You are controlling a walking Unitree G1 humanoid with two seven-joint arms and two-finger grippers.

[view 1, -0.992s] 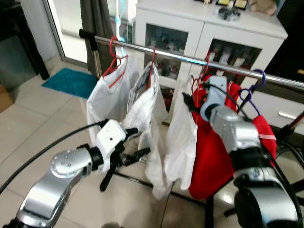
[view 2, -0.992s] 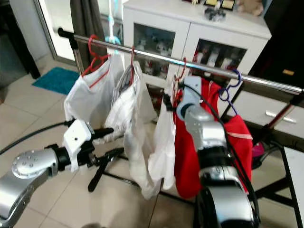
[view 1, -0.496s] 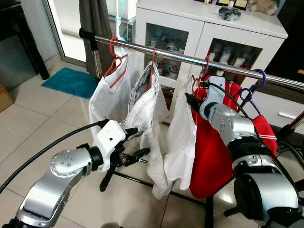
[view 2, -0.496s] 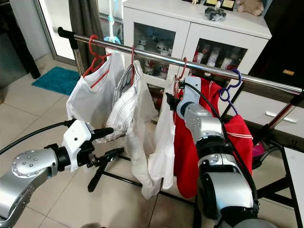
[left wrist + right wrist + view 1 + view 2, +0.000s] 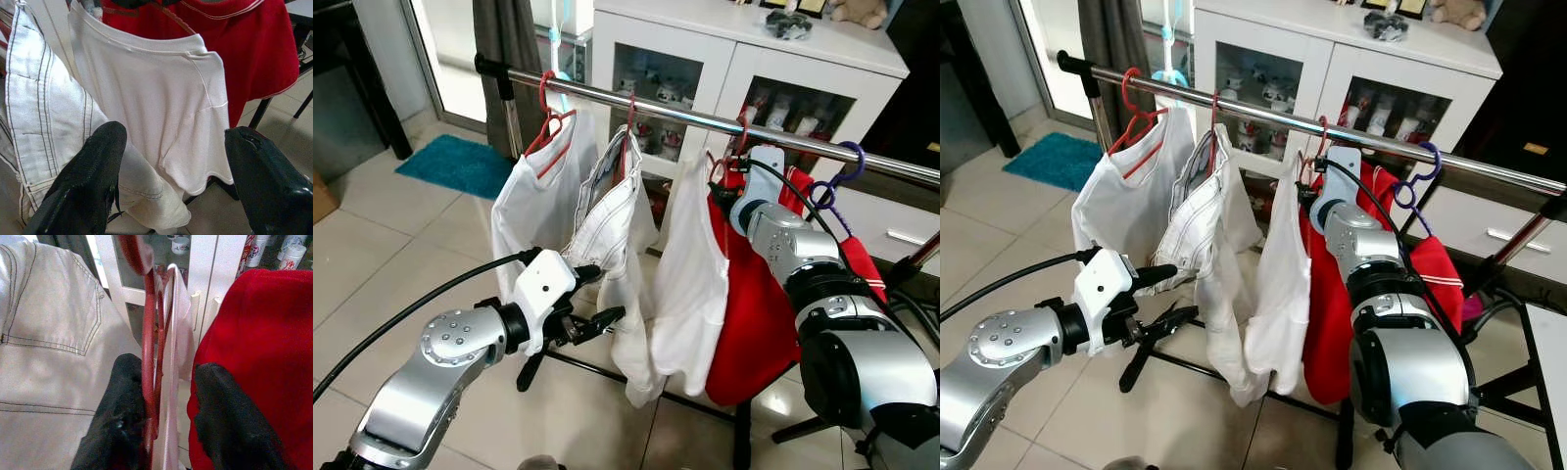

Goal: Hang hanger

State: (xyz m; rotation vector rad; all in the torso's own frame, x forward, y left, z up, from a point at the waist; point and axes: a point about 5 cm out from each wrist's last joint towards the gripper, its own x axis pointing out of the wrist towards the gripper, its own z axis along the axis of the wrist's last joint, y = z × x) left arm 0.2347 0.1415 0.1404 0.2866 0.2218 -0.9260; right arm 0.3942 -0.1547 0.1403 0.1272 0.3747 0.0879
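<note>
Red, the hanger (image 5: 149, 333) carrying the white T-shirt (image 5: 690, 284) hooks over the steel rail (image 5: 685, 116), between the pale jeans (image 5: 607, 211) on its left and a red garment (image 5: 754, 304) on its right. The right gripper (image 5: 166, 396) reaches up to it, fingers parted, the hanger's wire running between them. The left gripper (image 5: 171, 176) hovers low and near, spread open and empty before the jeans.

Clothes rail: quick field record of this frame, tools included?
rail: steel bar with four hangers hooked on it
garments, robot's left to right: white top, pale jeans, white t-shirt, red garment
right tool: open, fingers either side of the red hanger carrying the t-shirt
left tool: open, low in front of the clothes, holding nothing
</note>
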